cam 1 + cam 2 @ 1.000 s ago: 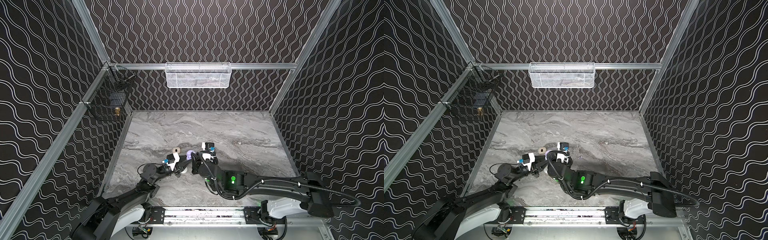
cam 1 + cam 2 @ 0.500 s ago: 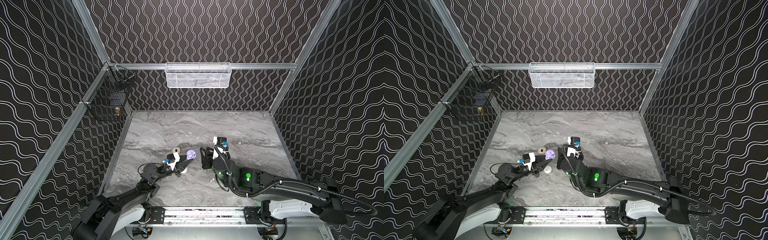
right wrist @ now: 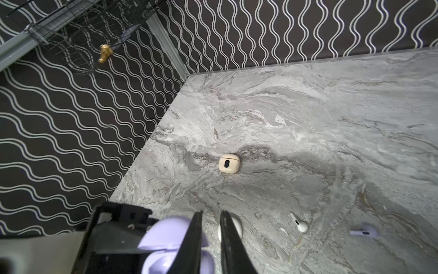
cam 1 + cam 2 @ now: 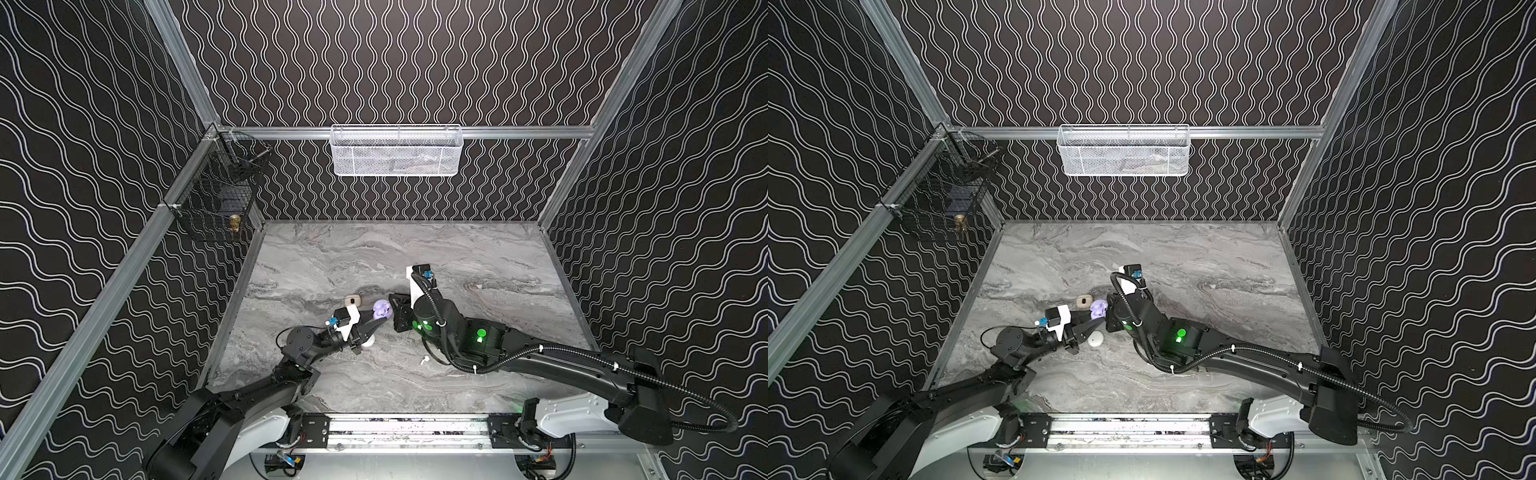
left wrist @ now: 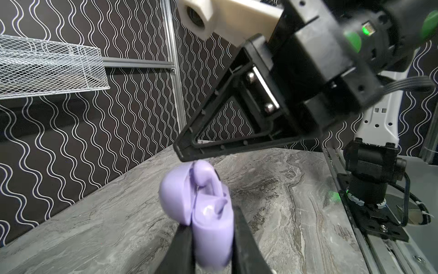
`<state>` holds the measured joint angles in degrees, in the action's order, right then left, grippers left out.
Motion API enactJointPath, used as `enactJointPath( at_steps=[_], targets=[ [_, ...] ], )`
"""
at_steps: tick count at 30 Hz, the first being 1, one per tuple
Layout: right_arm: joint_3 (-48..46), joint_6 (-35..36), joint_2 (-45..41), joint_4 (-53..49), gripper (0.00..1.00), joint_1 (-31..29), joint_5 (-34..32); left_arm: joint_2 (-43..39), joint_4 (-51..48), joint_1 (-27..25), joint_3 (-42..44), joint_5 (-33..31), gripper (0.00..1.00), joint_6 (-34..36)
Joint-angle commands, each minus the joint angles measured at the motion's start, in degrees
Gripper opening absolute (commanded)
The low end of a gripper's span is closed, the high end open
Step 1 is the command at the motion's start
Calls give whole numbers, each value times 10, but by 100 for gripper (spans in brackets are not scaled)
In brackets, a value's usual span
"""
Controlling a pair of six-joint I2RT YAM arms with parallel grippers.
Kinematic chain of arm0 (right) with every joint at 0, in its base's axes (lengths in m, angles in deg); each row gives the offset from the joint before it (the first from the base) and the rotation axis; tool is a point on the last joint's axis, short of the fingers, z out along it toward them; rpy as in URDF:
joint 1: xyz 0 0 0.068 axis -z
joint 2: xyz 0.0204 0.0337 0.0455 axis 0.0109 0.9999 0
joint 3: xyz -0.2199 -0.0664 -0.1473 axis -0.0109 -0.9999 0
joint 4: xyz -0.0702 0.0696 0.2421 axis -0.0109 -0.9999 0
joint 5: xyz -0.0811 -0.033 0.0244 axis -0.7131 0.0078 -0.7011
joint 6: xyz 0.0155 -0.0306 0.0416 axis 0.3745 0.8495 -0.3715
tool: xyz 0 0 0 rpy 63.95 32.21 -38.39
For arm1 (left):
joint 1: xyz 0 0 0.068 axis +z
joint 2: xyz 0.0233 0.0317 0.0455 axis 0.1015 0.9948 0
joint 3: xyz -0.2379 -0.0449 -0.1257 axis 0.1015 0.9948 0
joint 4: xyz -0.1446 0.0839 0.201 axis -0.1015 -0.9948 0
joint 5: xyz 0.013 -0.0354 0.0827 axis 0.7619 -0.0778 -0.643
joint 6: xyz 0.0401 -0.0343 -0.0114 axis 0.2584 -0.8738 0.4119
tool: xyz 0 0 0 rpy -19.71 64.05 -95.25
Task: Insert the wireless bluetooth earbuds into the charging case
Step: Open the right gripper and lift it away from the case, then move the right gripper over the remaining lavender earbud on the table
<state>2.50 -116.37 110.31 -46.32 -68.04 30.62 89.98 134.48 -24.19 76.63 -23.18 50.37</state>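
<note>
The left end effector (image 5: 211,233) is clamped on the body of a purple charging case (image 5: 208,213), one finger on each side, holding it up over the grey marbled bench (image 4: 478,249) near the middle front. The lid of the case is swung open, and a purple earbud (image 5: 204,174) sits in it, partly sticking out.

The right end effector (image 3: 211,213) hangs just over the open case. Its fingers (image 3: 194,237) are drawn close, with only a narrow gap between them and nothing in it. Its tip is right at the earbud in the case, though I cannot tell whether the two touch.

A closed cream case (image 3: 229,163) lies on the bench just behind the two end effectors, apart from both. A white case (image 4: 1095,340) lies on the bench just beside and below the left end effector. A loose white earbud (image 3: 299,223) lies on the bench next to the right arm, and another purple earbud (image 3: 363,231) lies a little beyond it.

In both top views a white mesh basket (image 4: 395,151) hangs on the back wall and a black wire basket (image 4: 216,199) on the left wall.
</note>
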Motion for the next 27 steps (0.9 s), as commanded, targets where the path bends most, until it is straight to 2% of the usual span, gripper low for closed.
enactJointPath(
  at_steps=[1, 11, 16, 18, 22, 24, 27],
  targets=[
    [2, 8, -4, 10, 18, -8, -16, -1, 25, 0, -3, 0, 0, 12],
    [-18, -12, -13, -14, 17, -10, -46, -3, 19, 0, -4, -1, 0, 15],
    [-69, -39, -55, -14, 27, 5, -75, -6, 20, 0, -1, -7, 0, 15],
    [-85, -53, -66, -18, 29, 33, -58, -8, 12, 0, -2, -10, 0, 16],
    [-117, -91, -62, -26, 29, 118, 20, -2, 19, 0, 1, -20, 0, 13],
    [-133, -101, -49, -20, 35, 142, 31, -2, 21, 0, 3, -24, 0, 13],
    [-142, -109, -10, -14, 39, 173, 62, -2, 9, 0, -1, -24, 0, 15]
  ],
)
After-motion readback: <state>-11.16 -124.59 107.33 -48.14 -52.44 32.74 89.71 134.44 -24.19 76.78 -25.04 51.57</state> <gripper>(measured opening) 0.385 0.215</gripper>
